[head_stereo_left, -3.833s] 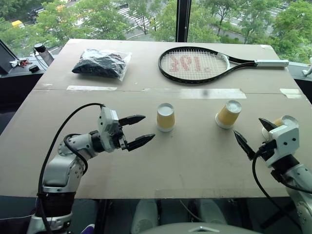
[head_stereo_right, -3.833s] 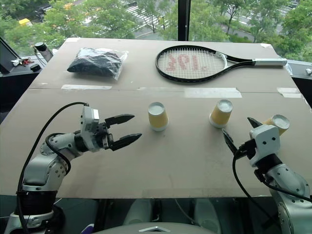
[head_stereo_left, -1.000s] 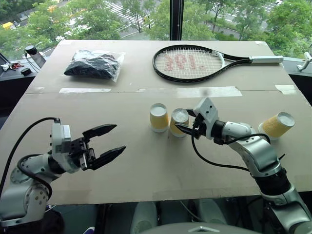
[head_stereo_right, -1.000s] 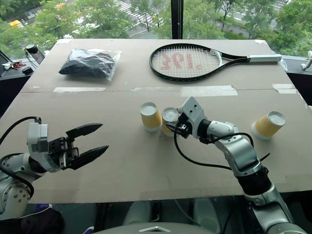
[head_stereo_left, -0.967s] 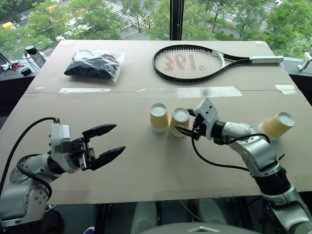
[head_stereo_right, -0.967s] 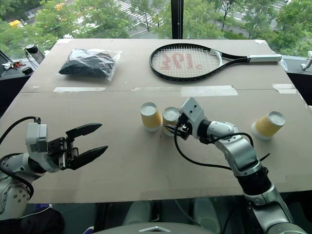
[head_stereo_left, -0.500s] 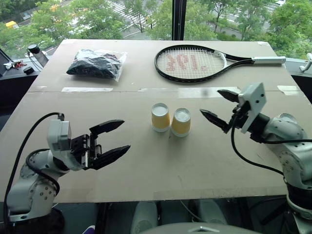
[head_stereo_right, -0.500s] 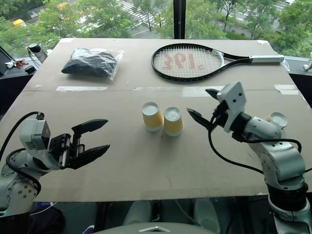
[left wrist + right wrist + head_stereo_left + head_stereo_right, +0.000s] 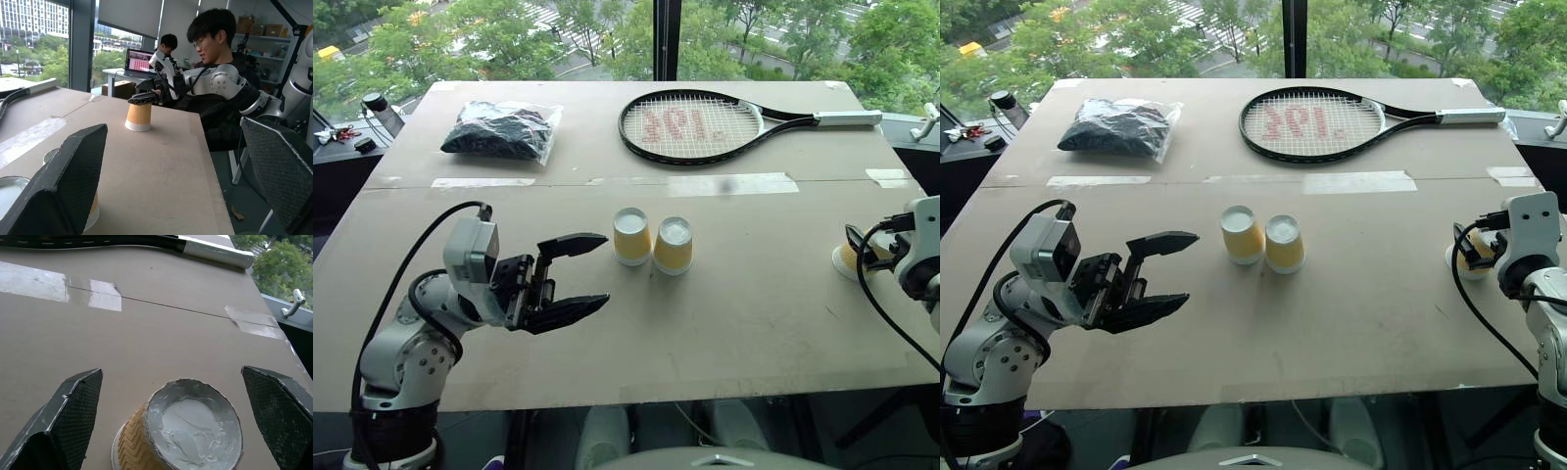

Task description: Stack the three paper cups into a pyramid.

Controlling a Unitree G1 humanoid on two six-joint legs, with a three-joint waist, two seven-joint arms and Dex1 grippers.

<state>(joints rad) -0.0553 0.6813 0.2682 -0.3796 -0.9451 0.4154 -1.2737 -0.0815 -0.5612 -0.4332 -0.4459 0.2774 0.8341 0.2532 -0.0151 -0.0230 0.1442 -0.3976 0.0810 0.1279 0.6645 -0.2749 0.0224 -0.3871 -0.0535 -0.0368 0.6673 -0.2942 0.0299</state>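
Head cameras first: two cups (image 9: 652,241) stand upside down and side by side, touching or nearly so, at mid-table (image 9: 754,313), forming the base row. Off at the right edge sits the third cup (image 9: 849,257), also upside down, directly ahead of the right gripper (image 9: 1474,240); the left gripper (image 9: 576,274) hangs well apart from it, spread and empty. Left wrist camera: that lone cup (image 9: 139,115) stands upright on its rim, the right gripper's fingers poised over its top. Right wrist camera: the cup (image 9: 183,431) lies between the splayed fingers (image 9: 63,423), nothing grasped yet. So the right arm is the nearer one.
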